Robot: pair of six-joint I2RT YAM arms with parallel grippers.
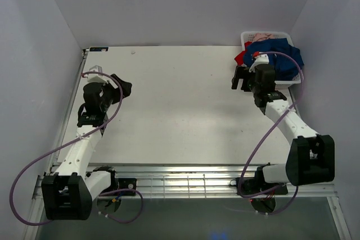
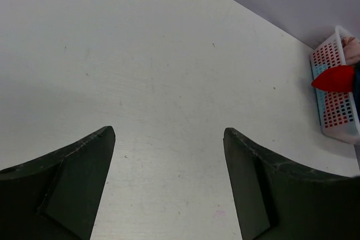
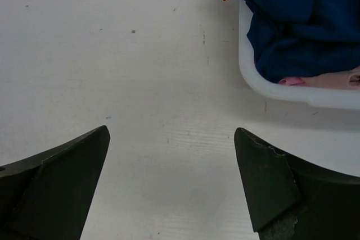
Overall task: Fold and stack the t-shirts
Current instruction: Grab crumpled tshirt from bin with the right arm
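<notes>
At far right corner of table, white basket holds heaped t-shirts, navy uppermost; right gripper, just beside, jaws wide and empty, should pinch one top layer only; left gripper, well apart, likewise spread, empty.

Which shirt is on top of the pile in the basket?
The navy blue shirt. It covers most of the white basket; the red shirt only pokes over one side and the pale pink shirt peeks out behind.
</notes>
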